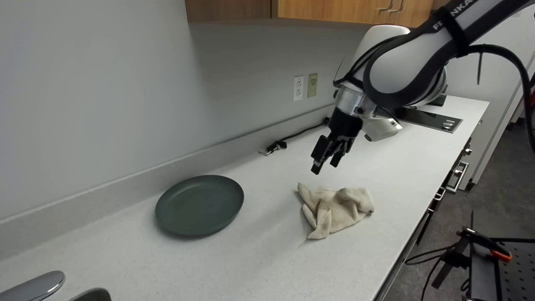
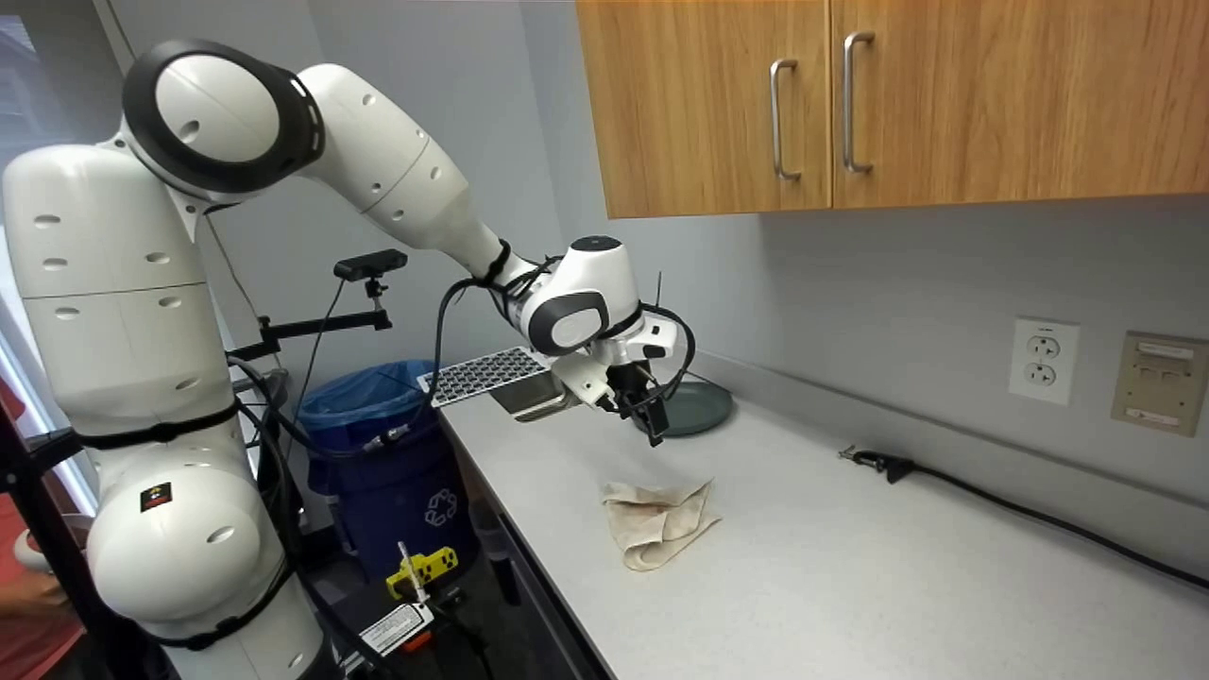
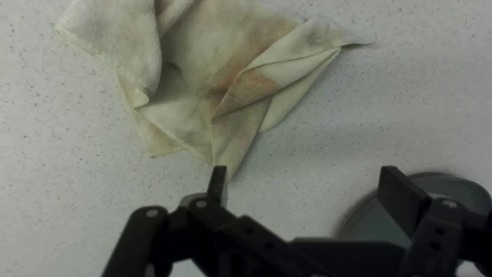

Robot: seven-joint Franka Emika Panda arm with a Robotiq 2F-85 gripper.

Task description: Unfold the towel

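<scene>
The beige towel lies crumpled and partly folded on the white counter, with several corners sticking out. It shows in both exterior views [image 1: 334, 211] [image 2: 656, 522] and across the upper left of the wrist view [image 3: 192, 65]. Brown stains show on its folds. My gripper [image 1: 325, 165] is above the counter, apart from the towel, with nothing between its fingers. In the wrist view the gripper [image 3: 303, 169] has its fingers wide apart. The left finger overlaps the tip of a towel corner in that picture. In an exterior view the gripper [image 2: 655, 436] is partly hidden by cables.
A dark green plate [image 1: 199, 205] lies on the counter [image 1: 259, 259] near the wall; it also shows in the wrist view [image 3: 457, 188]. A black clamp [image 1: 276, 145] with a cable lies along the backsplash. Wooden cabinets [image 2: 708, 113] hang above. A faucet [image 1: 33, 286] stands at a corner.
</scene>
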